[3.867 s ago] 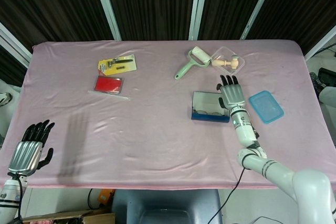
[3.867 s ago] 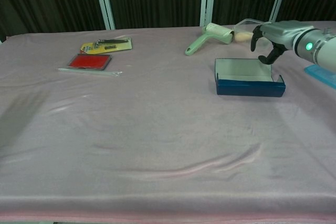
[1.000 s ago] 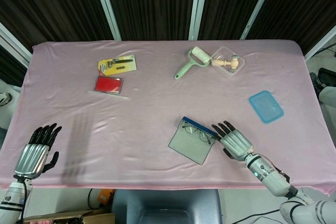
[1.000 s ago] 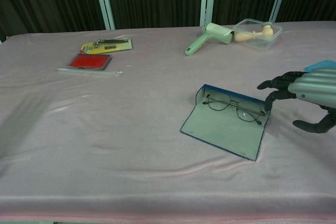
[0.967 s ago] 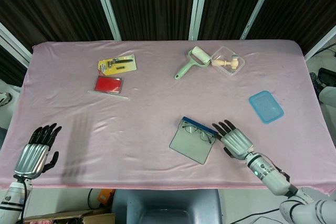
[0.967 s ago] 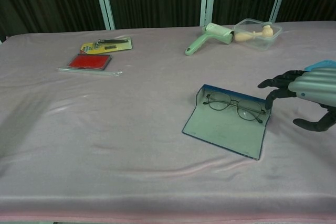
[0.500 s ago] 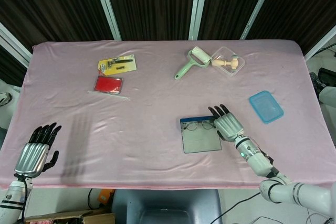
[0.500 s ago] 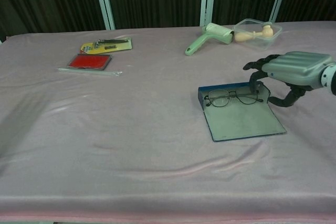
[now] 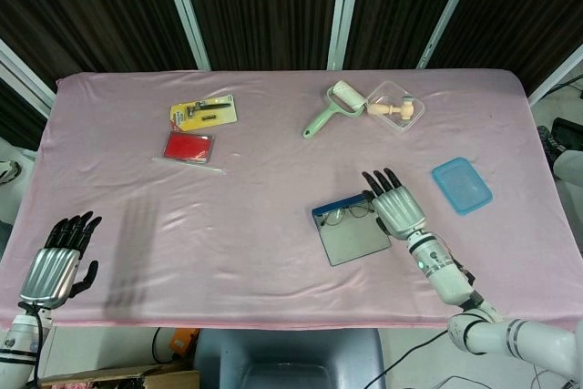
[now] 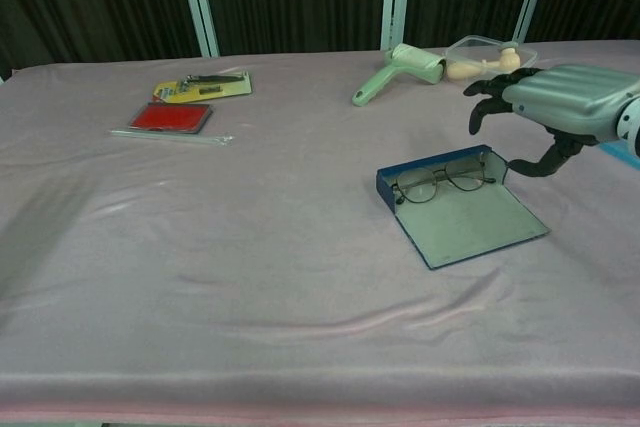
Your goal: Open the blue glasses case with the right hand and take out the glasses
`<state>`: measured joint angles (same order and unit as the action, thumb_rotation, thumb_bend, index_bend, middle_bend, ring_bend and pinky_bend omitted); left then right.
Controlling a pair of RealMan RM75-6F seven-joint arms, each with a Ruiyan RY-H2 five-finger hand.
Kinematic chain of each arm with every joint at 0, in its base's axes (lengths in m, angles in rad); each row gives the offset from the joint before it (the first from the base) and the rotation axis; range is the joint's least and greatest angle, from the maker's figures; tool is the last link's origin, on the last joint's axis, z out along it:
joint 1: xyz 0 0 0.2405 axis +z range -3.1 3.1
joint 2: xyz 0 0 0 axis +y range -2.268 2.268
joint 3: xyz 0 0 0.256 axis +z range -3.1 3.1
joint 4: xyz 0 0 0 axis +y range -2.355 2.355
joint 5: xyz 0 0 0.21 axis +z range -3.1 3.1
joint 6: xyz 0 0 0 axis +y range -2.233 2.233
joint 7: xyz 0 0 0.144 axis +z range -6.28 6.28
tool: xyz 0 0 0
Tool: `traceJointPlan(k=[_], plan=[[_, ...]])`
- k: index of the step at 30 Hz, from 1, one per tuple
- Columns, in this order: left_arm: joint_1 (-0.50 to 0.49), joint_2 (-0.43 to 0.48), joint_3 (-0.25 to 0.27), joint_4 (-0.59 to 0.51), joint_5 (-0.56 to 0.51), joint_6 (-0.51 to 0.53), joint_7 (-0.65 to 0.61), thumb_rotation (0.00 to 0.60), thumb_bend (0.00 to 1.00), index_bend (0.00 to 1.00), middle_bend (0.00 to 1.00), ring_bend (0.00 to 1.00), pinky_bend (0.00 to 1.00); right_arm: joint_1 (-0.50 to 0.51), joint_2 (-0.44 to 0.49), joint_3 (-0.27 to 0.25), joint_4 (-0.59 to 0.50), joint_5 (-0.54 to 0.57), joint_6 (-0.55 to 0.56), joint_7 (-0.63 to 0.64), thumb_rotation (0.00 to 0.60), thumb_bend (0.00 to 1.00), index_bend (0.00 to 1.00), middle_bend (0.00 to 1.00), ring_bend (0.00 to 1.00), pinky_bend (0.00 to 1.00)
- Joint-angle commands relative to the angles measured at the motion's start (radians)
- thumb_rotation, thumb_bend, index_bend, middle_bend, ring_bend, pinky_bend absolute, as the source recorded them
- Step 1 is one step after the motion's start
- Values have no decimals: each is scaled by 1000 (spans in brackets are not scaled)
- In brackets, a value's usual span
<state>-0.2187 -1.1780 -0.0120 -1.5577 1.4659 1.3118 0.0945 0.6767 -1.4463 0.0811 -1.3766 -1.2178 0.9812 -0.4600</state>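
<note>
Even, bright overhead light on the pink tablecloth (image 9: 273, 179); soft shadows along its left side. Both views sharp, without glare; dark backdrop behind; slight wide-angle bending at edges.

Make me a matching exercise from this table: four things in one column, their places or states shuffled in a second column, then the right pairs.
Things:
1. glasses
2. right hand
3. lint roller
4. light blue lid

Places or states:
A. flat on the cloth, right of the case
B. inside the open blue case
C. beside the clear container
D. raised above the case's far end, holding nothing

Pairs: 1-B, 2-D, 3-C, 4-A
</note>
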Motion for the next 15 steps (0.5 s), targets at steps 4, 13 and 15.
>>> traceJointPlan(k=[4, 13, 15], plan=[[-5, -2, 3, -3, 2, -10, 5, 600, 469, 0, 0, 0, 58, 46, -92, 46, 89, -3, -27, 2, 600, 497, 442, 133, 51, 0], [-5, 2, 2, -1, -2, -13, -3, 600, 469, 0, 0, 0, 58, 99, -213, 67, 231, 59, -96, -49, 600, 502, 505, 142, 62, 0], [-5, 4, 2, -1, 0, -12, -9, 600, 470, 0, 0, 0, 58, 100, -219, 64, 242, 55, -98, -45, 600, 501, 510, 145, 66, 0]])
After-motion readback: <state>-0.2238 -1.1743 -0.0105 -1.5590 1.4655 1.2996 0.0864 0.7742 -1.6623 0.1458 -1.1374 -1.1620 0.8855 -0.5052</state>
